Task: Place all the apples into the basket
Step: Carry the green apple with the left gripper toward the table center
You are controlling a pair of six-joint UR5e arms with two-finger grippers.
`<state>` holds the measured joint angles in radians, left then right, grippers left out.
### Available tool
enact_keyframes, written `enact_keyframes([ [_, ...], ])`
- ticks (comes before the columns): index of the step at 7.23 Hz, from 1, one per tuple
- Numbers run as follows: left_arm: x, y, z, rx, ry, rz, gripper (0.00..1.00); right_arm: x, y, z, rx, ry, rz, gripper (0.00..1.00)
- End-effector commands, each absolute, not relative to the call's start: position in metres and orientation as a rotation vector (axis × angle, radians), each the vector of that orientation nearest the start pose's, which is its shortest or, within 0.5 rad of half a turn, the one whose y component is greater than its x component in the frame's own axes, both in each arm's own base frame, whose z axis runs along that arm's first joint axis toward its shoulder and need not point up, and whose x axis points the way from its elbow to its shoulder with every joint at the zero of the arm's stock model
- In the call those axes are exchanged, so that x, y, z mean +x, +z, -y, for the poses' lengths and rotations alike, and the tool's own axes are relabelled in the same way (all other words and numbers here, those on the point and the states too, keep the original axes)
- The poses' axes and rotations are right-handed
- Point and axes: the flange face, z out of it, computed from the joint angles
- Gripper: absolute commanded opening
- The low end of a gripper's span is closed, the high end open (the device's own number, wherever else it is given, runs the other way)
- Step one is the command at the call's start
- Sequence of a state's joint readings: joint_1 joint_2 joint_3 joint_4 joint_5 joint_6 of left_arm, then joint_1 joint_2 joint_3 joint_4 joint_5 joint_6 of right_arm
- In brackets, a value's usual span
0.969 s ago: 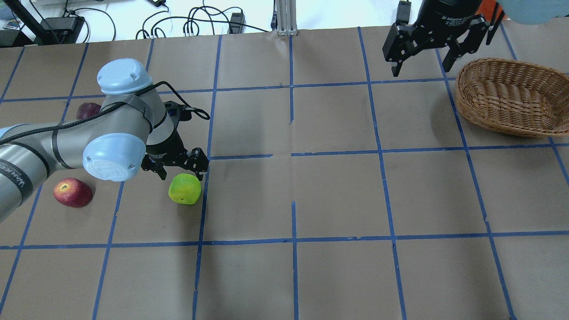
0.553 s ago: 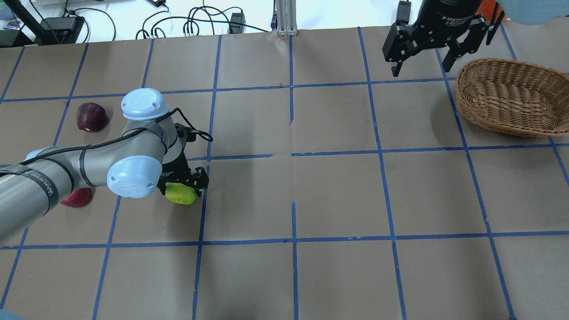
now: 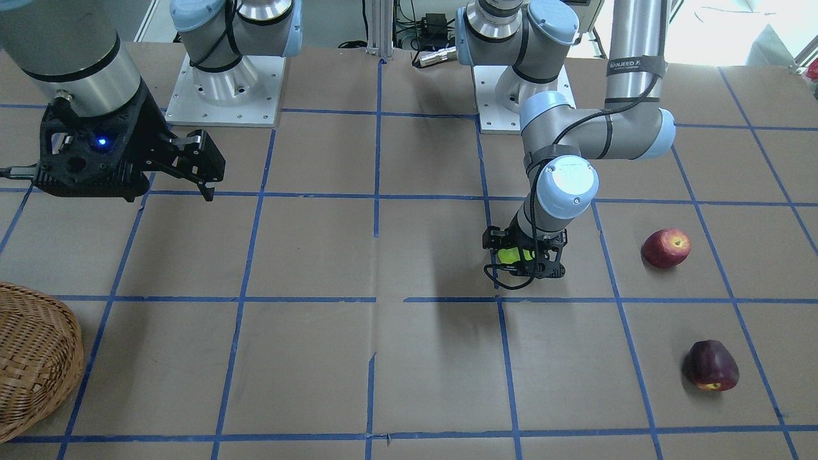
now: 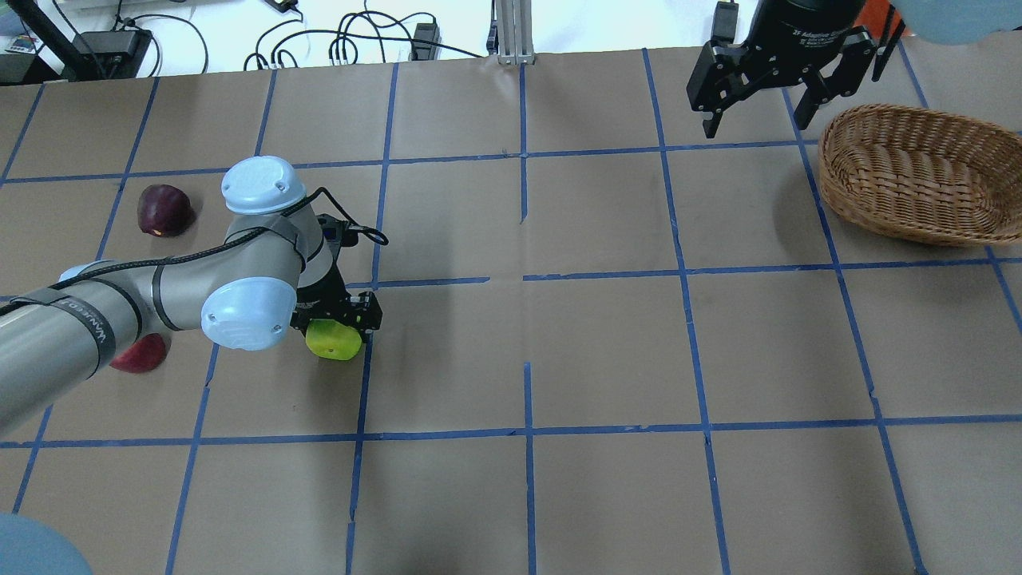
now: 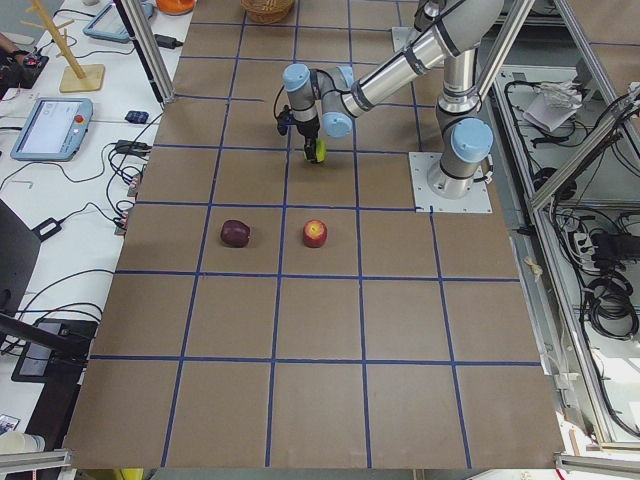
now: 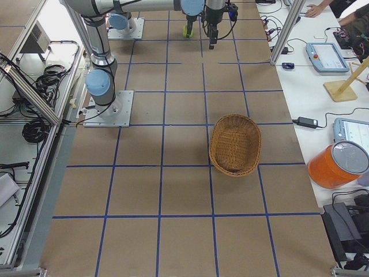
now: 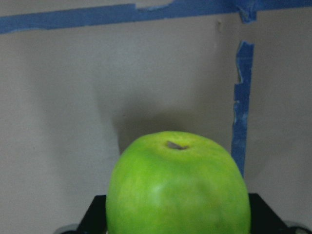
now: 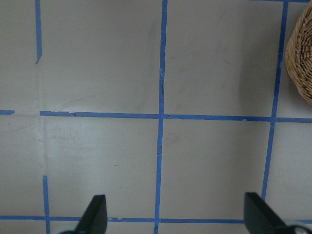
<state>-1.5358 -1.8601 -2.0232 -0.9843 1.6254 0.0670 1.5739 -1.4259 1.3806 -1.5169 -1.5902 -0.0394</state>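
Altogether three apples (image 3: pixel 666 248), one basket (image 4: pixel 830 152).

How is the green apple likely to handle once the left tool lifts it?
The green apple looks smooth and glossy, so it might slip in the left tool. Round all over, it would likely roll if released on the flat table.

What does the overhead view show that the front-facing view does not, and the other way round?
Only overhead: the whole basket and the cables at the far edge. Only front-facing: both arm bases and the whole red apple, which the left arm mostly covers overhead. Both: the green apple in the left gripper, the maroon apple, the open right gripper.
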Motion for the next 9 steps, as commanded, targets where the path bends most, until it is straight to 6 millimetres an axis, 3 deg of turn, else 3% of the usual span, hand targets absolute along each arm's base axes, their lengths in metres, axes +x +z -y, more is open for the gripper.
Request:
enact_keyframes([
  [1,-0.153,0.245,0.54,-0.241,0.16,-3.19,0.27,0.132,0.5,0.552,-0.066,0.015,-3.161,1.0],
  [2,-0.192,0.272,0.563,-0.357,0.121,-3.244,0.27,0.129,0.5,0.552,-0.063,0.02,-3.162,1.0],
  [3,-0.238,0.27,0.574,-0.345,0.124,-3.303,0.27,0.129,0.497,0.552,-0.061,0.042,-3.162,1.0],
  [4,-0.283,0.26,0.577,-0.34,0.121,-3.349,0.27,0.127,0.497,0.553,-0.063,0.037,-3.162,1.0],
  [5,-0.309,0.245,0.585,-0.435,0.029,-3.368,0.29,0.125,0.496,0.553,-0.073,0.045,-3.164,1.0],
  [6,-0.316,0.217,0.581,-0.44,0.084,-3.352,0.38,0.124,0.496,0.554,-0.069,0.043,-3.164,1.0],
  [8,-0.333,0.19,0.57,-0.419,0.162,-3.331,1.0,0.124,0.496,0.554,-0.068,0.042,-3.161,1.0],
  [9,-0.332,0.183,0.564,-0.418,0.187,-3.321,1.0,0.124,0.495,0.553,-0.076,0.05,-3.165,1.0],
])
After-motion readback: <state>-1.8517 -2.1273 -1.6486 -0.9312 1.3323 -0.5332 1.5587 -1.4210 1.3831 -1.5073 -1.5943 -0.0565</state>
